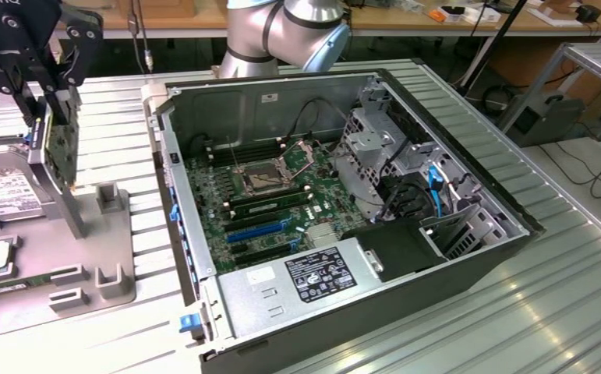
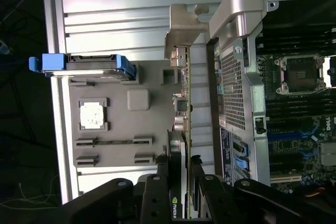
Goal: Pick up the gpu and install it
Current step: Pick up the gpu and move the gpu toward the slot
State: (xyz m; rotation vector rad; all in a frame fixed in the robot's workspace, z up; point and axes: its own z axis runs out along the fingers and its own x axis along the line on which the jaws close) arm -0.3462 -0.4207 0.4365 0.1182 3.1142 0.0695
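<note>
hand (image 1: 54,100): clamped across gpu (image 1: 63,152) faces | where: upper left of exterior view; edge-on over tray (image 1: 113,241), beside open case (image 1: 217,97); not installed | handling: likely light, stiff, fragile; best held by cooler body, clear of bare circuitry

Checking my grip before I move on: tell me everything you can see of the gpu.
The gpu is a thin green circuit card, upright on its edge and clamped in the hand. Seen edge-on in the wrist view, it has a black cooler with an NVIDIA logo near the fingers and a silver bracket at the far end. It hangs over the grey parts tray, apart from the open computer case. Whether it clears the tray's holder is unclear.
</note>
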